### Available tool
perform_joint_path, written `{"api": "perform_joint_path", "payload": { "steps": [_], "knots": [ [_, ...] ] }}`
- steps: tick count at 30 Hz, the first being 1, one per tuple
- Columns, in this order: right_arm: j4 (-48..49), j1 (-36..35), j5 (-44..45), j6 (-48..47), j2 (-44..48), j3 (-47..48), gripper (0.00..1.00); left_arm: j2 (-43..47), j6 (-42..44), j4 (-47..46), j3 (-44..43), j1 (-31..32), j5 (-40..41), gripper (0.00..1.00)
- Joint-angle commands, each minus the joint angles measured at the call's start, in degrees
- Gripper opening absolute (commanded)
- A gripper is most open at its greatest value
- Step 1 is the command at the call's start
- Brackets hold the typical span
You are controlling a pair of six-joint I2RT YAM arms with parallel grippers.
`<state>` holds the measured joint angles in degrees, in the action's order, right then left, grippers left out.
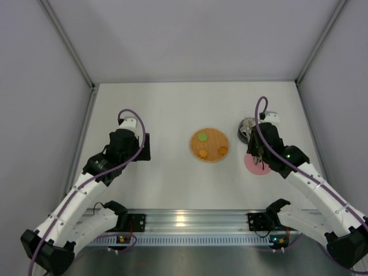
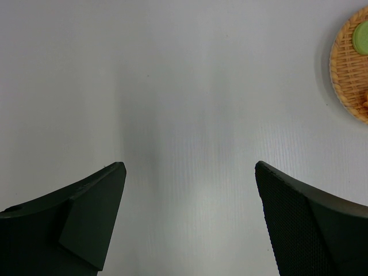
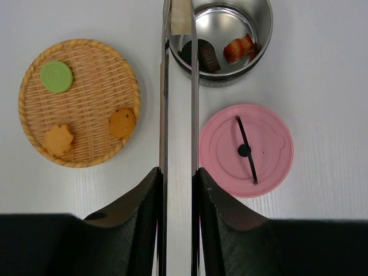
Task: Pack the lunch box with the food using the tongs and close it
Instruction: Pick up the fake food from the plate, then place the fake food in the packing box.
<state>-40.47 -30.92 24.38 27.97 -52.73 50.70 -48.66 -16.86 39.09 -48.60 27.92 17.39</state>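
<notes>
My right gripper (image 3: 179, 171) is shut on the tongs (image 3: 164, 115), whose two silver arms run straight up to the lunch box (image 3: 261, 34), a steel bowl. A pale piece (image 3: 181, 17) sits between the tong tips, over the bowl's left rim. Inside the bowl lie a black piece (image 3: 198, 54) and a red-brown piece (image 3: 238, 49). The pink lid (image 3: 246, 150) with its dark handle lies flat on the table just below the bowl. More food rests on the woven plate: a green disc (image 3: 56, 76) and two orange pieces (image 3: 57, 140). My left gripper (image 2: 189, 164) is open over bare table.
The orange woven plate (image 1: 209, 144) sits mid-table, left of the bowl (image 1: 247, 129) and lid (image 1: 257, 164); its edge (image 2: 351, 69) shows at the right of the left wrist view. White walls enclose the table on three sides.
</notes>
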Motion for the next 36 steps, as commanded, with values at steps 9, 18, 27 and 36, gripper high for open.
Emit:
{"api": "perform_joint_path", "payload": {
  "steps": [9,18,27,36],
  "knots": [
    [1.88,4.28,-3.38,-3.27,0.96,-2.62,0.3,-0.29,-0.28,-1.21,0.52,0.2,0.37,0.99],
    [2.59,6.48,-4.34,-3.62,0.79,-3.68,0.35,-0.29,-0.36,-1.21,0.52,0.29,0.37,0.99],
    [2.41,6.57,-6.88,-3.88,1.31,-2.8,0.38,-0.38,-0.36,-1.21,0.52,0.29,0.28,0.99],
    [2.67,0.25,-10.24,-1.34,1.23,-0.07,0.37,-0.47,-0.36,-1.21,0.52,0.38,0.28,0.99]
  ]
}}
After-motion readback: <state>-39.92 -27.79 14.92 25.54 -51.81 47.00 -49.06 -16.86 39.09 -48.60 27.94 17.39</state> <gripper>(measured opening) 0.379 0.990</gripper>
